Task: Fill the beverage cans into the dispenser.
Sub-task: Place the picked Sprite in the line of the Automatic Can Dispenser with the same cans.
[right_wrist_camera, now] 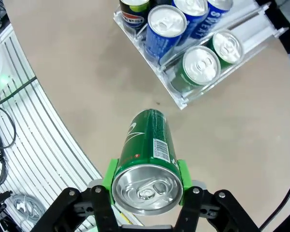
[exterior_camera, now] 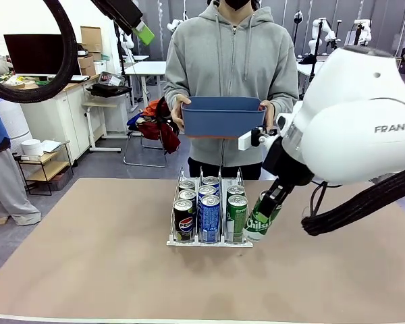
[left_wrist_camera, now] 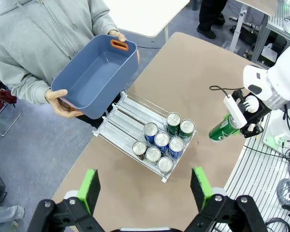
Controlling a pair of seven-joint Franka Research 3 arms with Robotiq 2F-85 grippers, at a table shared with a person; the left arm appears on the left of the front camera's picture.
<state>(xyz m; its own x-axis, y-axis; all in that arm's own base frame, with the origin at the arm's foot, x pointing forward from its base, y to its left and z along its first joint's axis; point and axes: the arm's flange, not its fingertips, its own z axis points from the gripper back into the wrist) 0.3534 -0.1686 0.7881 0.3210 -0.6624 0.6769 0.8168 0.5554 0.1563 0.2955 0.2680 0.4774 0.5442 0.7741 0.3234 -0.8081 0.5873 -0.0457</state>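
Observation:
The dispenser (exterior_camera: pixel 209 242) stands mid-table with several beverage cans (exterior_camera: pixel 210 217) packed at its front: black Pepsi left, blue middle, green right. Its rear lanes (left_wrist_camera: pixel 125 113) are bare. My right gripper (exterior_camera: pixel 268 204) is shut on a green Chilsung Cider can (exterior_camera: pixel 259 223), held tilted just right of the dispenser's front corner and above the table. In the right wrist view that green Chilsung Cider can (right_wrist_camera: pixel 150 145) sits between the green pads (right_wrist_camera: pixel 182 173), its silver top towards the camera, with the dispenser (right_wrist_camera: pixel 181 99) beyond. My left gripper (left_wrist_camera: pixel 145 188) hangs open high above the table, nothing between its fingers.
A person at the far edge holds an empty blue bin (exterior_camera: pixel 223 116) in both hands, above and behind the dispenser. The brown table (exterior_camera: pixel 88 256) has open room left, right and in front of the rack. White slatted flooring (right_wrist_camera: pixel 48 145) runs along the table's edge.

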